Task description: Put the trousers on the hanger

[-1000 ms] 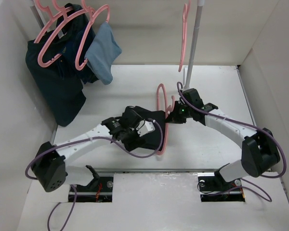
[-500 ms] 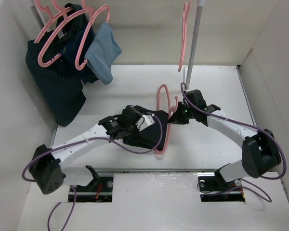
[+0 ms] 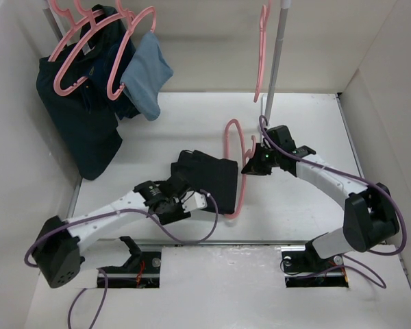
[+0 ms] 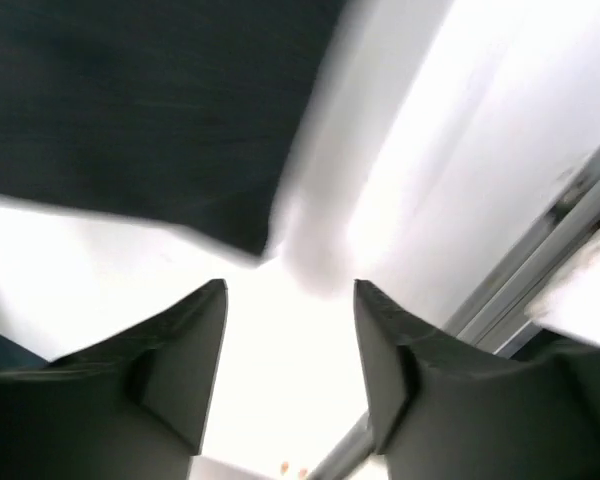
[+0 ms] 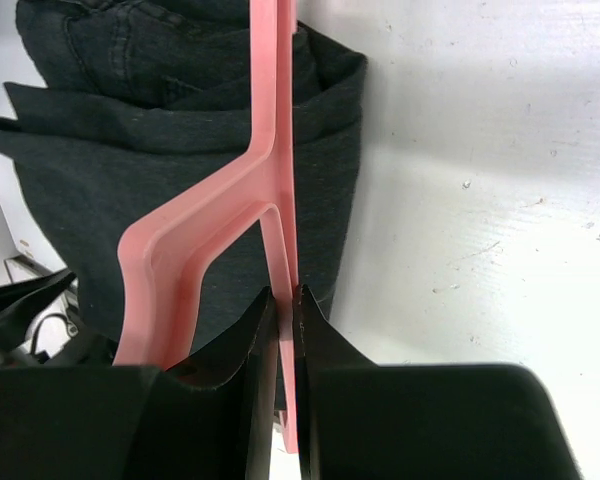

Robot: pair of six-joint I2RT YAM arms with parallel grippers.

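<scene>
My right hand (image 5: pixel 280 292) pinches the pink hanger (image 5: pixel 276 120), holding it on edge against the right side of the folded trousers (image 3: pixel 209 175) on the tabletop (image 3: pixel 308 116). My left hand (image 4: pixel 290 288), spread and empty, hovers at their near edge.

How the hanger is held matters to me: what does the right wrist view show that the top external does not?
Only the right wrist view: the fingers of the right gripper pinched on the hanger bar, and the trousers in stacked folds. Only the top external view: spare hangers at the back. Both: the left gripper by the trousers' near edge, and the hanger against the folded trousers.
</scene>
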